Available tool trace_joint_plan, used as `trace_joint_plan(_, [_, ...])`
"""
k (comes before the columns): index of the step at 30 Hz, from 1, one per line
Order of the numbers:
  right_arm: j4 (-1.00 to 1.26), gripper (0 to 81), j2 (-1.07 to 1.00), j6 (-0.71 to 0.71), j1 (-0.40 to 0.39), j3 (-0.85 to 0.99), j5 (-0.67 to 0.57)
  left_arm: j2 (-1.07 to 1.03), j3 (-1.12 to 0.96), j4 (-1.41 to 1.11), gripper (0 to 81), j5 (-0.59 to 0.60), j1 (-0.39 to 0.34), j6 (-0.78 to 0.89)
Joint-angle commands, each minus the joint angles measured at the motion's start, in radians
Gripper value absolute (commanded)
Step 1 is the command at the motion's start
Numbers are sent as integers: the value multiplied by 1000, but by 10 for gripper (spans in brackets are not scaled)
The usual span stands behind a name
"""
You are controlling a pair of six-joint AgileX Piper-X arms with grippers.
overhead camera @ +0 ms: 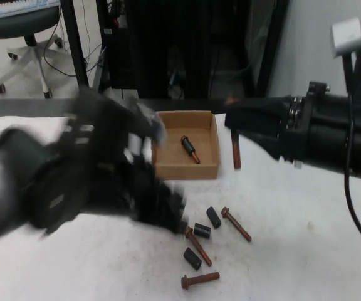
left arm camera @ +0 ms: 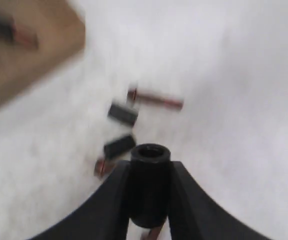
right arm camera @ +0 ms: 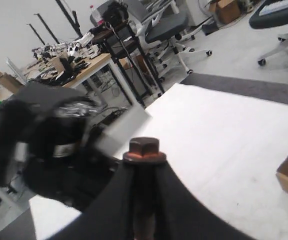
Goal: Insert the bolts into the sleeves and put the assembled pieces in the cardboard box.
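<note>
My left gripper [left arm camera: 149,172] is shut on a black sleeve [left arm camera: 148,192], held upright above the loose parts. The left arm [overhead camera: 74,182] is a blur at the left of the bench in the high view. My right gripper [right arm camera: 144,172] is shut on a copper bolt [right arm camera: 144,150], head outward. From above, that bolt [overhead camera: 235,150] hangs just right of the cardboard box [overhead camera: 187,168]. The right gripper [overhead camera: 234,122] grips it near its head. One assembled piece [overhead camera: 190,149] lies inside the box.
In front of the box, loose bolts [overhead camera: 235,224] [overhead camera: 198,246] [overhead camera: 200,279] lie among black sleeves [overhead camera: 214,217] [overhead camera: 202,230] [overhead camera: 192,258]. The left wrist view has two sleeves [left arm camera: 122,113] [left arm camera: 119,146] and a bolt [left arm camera: 155,98] below the gripper. The white bench ends behind the box.
</note>
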State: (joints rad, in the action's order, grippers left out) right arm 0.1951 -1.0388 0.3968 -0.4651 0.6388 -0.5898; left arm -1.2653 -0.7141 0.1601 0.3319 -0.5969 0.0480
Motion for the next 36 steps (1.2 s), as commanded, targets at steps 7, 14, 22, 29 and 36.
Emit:
trace_joint_plan(7, [320,8,9,86,-2,5,-5,251,407,-770,3,88,0,271])
trace_joint_plan(14, [368,8,-1,97,-28,5,-79,251,515,-912,3,164,0,288])
trace_joint_plan(22, [370,8,-111,-56,-210,5,-43,251,515,-912,3,207,0,258])
trace_joint_plan(29, [448,8,-187,-83,-261,5,-13,251,515,-912,3,269,0,258])
trace_joint_plan(36, [482,8,-206,-83,-261,5,-11,251,515,-929,3,277,0,258])
